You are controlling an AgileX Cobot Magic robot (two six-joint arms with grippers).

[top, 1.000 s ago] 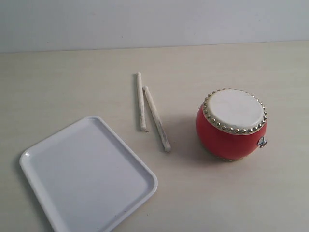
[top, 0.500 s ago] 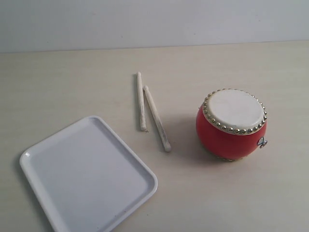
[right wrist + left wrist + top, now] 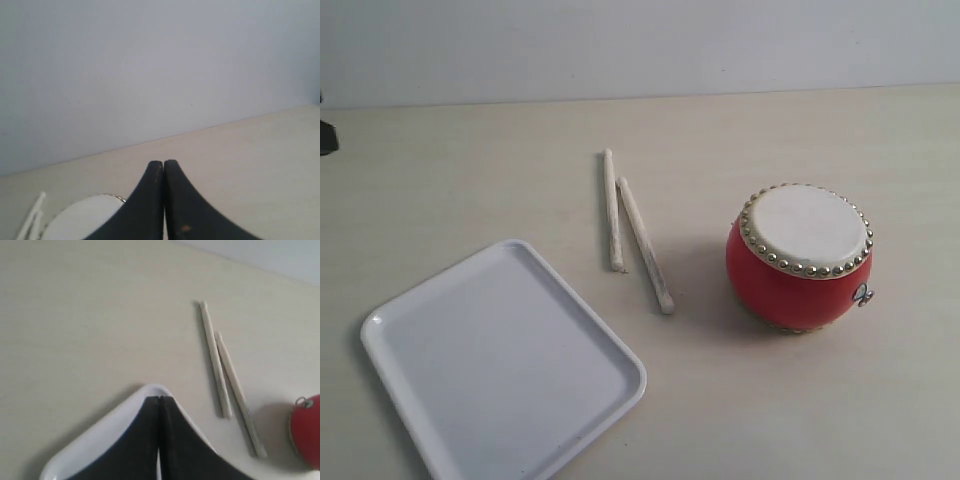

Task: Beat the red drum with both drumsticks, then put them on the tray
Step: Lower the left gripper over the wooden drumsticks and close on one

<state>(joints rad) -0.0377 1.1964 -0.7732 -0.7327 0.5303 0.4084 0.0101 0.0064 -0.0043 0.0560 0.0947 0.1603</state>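
Note:
The red drum [image 3: 800,258] with its cream studded skin stands upright on the table at the right. Two pale drumsticks [image 3: 630,232] lie side by side left of it, free of any gripper; they also show in the left wrist view as drumsticks [image 3: 225,375]. The white tray [image 3: 500,362] lies empty at the front left. My left gripper [image 3: 158,399] is shut with nothing in it, above a corner of the tray [image 3: 100,432]. My right gripper [image 3: 163,163] is shut and empty, with the drum's skin [image 3: 82,220] below it.
A small dark part of the left arm [image 3: 326,135] shows at the left edge of the exterior view. A pale wall runs behind the table's far edge [image 3: 640,95].
A dark part of the left arm has appeared at the left edge of the exterior view. Drum, sticks and tray have not moved.

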